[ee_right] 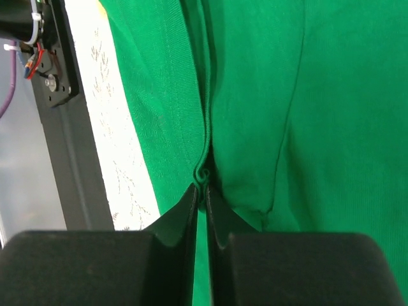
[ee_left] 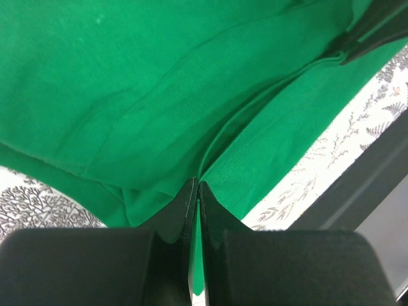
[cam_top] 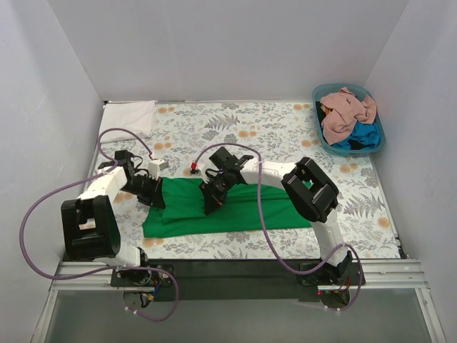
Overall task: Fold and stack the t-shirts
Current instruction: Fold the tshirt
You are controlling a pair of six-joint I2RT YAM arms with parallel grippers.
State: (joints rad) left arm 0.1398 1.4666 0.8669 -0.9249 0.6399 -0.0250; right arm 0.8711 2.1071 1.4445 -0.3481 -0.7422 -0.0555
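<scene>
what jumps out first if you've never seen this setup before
The bright green t-shirt, lying partly folded mid-table on the floral covering. The left end effector and right end effector are each shut on a fold of it. At the far right corner, a blue tub holds a crumpled salmon-pink shirt and a blue shirt.

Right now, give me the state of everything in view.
green t-shirt: folded lengthwise, lying flat.
left gripper: jaws shut on green t-shirt.
right gripper: jaws shut on green t-shirt.
salmon-pink t-shirt: crumpled in blue tub.
blue t-shirt: crumpled in blue tub.
white t-shirt: folded, lying flat.
</scene>
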